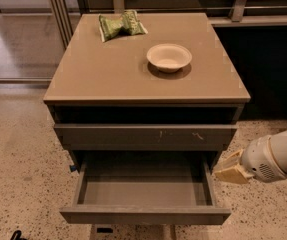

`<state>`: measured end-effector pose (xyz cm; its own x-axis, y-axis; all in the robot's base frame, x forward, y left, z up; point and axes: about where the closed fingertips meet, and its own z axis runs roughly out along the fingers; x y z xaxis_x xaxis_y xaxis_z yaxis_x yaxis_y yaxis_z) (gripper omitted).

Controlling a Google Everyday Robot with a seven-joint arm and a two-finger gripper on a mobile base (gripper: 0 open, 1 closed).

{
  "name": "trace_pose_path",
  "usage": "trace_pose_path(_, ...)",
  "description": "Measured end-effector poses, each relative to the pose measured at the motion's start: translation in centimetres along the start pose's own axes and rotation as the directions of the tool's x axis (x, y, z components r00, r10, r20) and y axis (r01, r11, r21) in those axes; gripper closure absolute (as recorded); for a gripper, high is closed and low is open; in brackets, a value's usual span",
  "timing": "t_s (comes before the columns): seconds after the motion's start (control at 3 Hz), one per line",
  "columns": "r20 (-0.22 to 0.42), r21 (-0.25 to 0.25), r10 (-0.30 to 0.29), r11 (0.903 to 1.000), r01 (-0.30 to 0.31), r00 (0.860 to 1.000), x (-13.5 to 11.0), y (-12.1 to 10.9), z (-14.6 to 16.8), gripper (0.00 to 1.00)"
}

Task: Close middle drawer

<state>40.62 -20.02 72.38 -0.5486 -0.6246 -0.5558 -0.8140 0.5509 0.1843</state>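
**Right, middle drawer wide open, tool parked off its right side**

Middle drawer (143,193) is pulled well out of the bench (108,71), directly under the scratched drawer (145,135), which sits nearly flush. The inside is bare grey with nothing in it. The tool (227,170) hangs just beside the drawer's right wall. It looks apart from the wall, with nothing visibly in it. It's shut.

Handling, my read:
- It's a rigid box on slides. Empty, so probably light, and a steady shove should move it. Nothing fragile about it.
- The front is flat, handleless and probably slick, so push rather than grip.
- Best contact is the middle of the front face, square on. An off-centre push could rack it on the slides.

Orientation: the long axis runs left-right across the bench and the front faces the camera. Closing travel is straight back, away from the camera. The tool isn't in front of that face yet.
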Motion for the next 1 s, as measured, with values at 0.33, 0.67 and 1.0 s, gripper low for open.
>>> trace_pose_path(0.33, 0.029, -0.035, 0.026, 0.9991, -0.025, 0.999, 3.4, 0.2, 3.3, 1.00)
trace_pose_path(0.67, 0.056, -0.011, 0.043, 0.9991, -0.042, 0.998, 5.5, 0.0, 5.3, 1.00)
trace_pose_path(1.0, 0.066, 0.015, 0.066, 0.9976, -0.068, 0.996, 8.6, -0.6, 8.8, 1.00)
